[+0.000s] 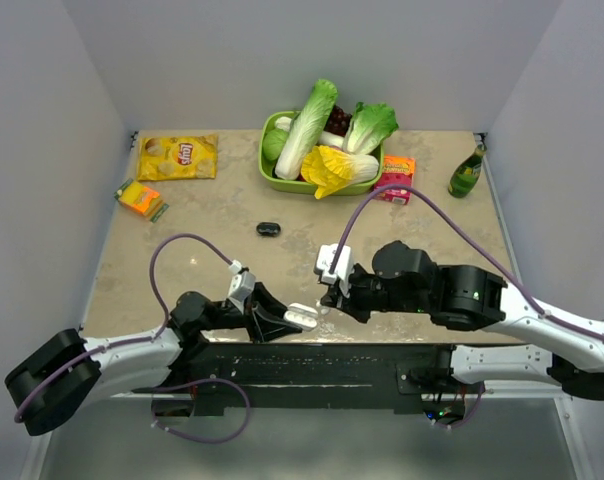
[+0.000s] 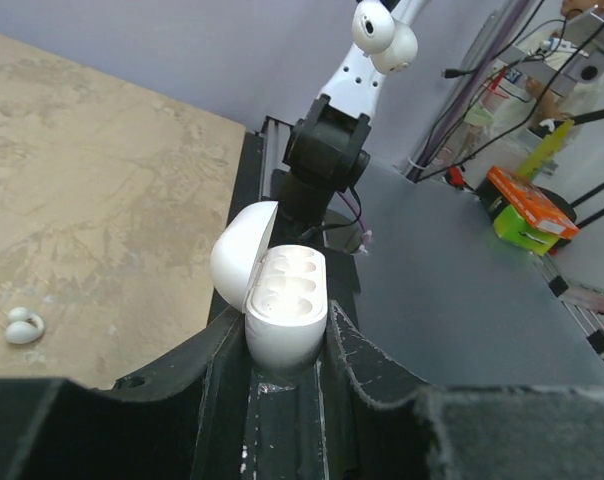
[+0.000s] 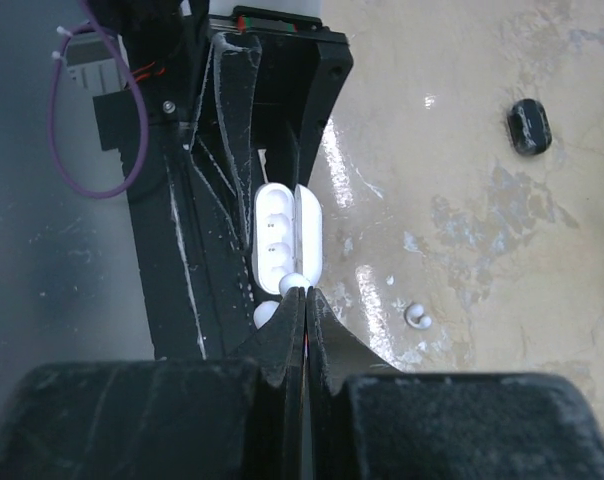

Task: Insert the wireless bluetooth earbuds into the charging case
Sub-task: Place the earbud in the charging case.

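The white charging case (image 2: pixel 285 310) stands with its lid (image 2: pixel 242 255) swung open, and my left gripper (image 2: pixel 287 335) is shut on its lower body at the table's near edge (image 1: pixel 302 316). The sockets facing the left wrist camera look bare. My right gripper (image 3: pixel 307 292) is shut, with a white earbud (image 3: pixel 293 285) showing right at its tips, held clear of the case (image 3: pixel 282 235) and higher up. From above, that gripper (image 1: pixel 327 297) sits just right of the case. A second earbud (image 3: pixel 418 317) lies loose on the table (image 2: pixel 24 326).
A small black object (image 1: pixel 269 229) lies mid-table. Behind it a green basket (image 1: pixel 265 165) holds vegetables. A yellow chip bag (image 1: pixel 178 157) and an orange pack (image 1: pixel 140 198) lie far left, a red box (image 1: pixel 395 178) and a green bottle (image 1: pixel 467 172) far right.
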`<state>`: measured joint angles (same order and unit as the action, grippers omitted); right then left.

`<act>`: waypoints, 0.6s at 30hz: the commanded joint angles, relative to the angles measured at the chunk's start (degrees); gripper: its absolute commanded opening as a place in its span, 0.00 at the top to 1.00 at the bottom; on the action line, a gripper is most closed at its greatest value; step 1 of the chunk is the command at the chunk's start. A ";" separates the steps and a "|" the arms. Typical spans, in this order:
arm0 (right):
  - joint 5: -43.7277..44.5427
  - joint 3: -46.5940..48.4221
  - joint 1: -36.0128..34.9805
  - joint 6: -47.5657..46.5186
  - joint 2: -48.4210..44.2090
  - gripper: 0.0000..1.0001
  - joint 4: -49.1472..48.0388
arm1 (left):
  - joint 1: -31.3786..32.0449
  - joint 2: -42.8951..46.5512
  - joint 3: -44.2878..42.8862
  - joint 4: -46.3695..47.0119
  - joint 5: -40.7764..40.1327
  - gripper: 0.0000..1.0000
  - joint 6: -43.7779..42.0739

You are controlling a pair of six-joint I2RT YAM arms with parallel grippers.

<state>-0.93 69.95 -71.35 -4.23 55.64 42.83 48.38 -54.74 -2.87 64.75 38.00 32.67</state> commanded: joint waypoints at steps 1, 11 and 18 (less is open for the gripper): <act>2.68 2.12 -2.91 -2.19 1.23 1.00 -1.08 | -0.30 -2.30 -1.43 8.10 5.85 1.00 2.93; 9.27 2.64 -9.59 -3.15 6.58 1.00 -2.66 | -0.22 -3.80 -1.52 10.74 8.14 1.00 4.25; 12.35 2.91 -11.88 -3.51 9.84 1.00 -5.03 | -0.22 -4.32 -0.73 12.33 8.23 1.00 4.86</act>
<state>8.12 70.17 -82.06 -6.37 64.82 41.54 48.38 -58.67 -2.98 72.05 44.99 36.86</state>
